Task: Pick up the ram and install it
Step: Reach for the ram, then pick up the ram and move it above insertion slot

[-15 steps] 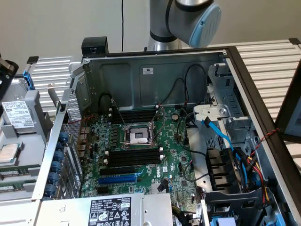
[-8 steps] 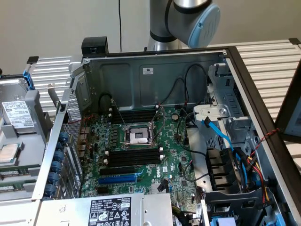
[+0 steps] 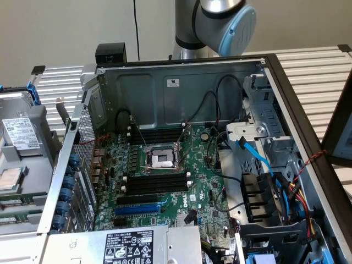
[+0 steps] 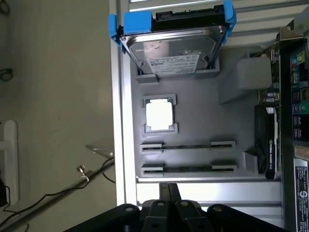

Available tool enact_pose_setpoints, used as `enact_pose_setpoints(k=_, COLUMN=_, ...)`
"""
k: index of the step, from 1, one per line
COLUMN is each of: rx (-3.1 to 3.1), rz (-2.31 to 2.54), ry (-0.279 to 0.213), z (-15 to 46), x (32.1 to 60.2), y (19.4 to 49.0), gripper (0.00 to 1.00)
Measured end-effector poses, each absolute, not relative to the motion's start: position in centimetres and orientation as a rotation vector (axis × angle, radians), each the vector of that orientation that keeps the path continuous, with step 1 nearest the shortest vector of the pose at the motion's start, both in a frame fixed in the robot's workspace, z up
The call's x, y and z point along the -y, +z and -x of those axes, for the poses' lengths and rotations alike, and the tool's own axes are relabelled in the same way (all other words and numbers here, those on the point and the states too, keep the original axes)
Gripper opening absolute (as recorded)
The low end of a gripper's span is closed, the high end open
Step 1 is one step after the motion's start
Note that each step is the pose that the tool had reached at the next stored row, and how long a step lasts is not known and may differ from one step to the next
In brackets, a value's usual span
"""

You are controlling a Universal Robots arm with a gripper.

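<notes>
Two ram sticks stand on edge in grey holders on the grey tray (image 4: 203, 111): one ram (image 4: 188, 145) lies next to the processor chip, the other (image 4: 188, 169) nearer the tray's rim. My gripper (image 4: 169, 192) hovers over the metal rail just past that rim, closest to the second stick. Its fingers are shut together with nothing between them. In the exterior view the open computer case shows the motherboard with black memory slots (image 3: 155, 183) on both sides of the processor socket (image 3: 163, 159).
A hard drive (image 4: 174, 48) in a blue bracket and a processor chip (image 4: 159, 116) share the tray. A graphics card (image 4: 270, 145) lies beside it. The case walls (image 3: 181, 88), blue cables (image 3: 258, 159) and a drive cage (image 3: 264, 203) crowd the motherboard. Cables (image 4: 72, 183) run across the floor.
</notes>
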State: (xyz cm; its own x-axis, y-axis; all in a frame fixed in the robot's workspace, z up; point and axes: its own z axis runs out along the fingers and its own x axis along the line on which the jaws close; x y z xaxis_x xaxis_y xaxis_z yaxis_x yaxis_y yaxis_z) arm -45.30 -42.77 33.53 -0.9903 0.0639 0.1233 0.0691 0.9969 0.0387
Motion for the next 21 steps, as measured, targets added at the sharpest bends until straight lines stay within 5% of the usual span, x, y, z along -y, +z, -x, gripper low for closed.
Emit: enact_pose_setpoints(k=21, rx=3.015, rz=-0.088, ry=-0.053, z=45.4, x=42.9, y=31.8, gripper=0.1)
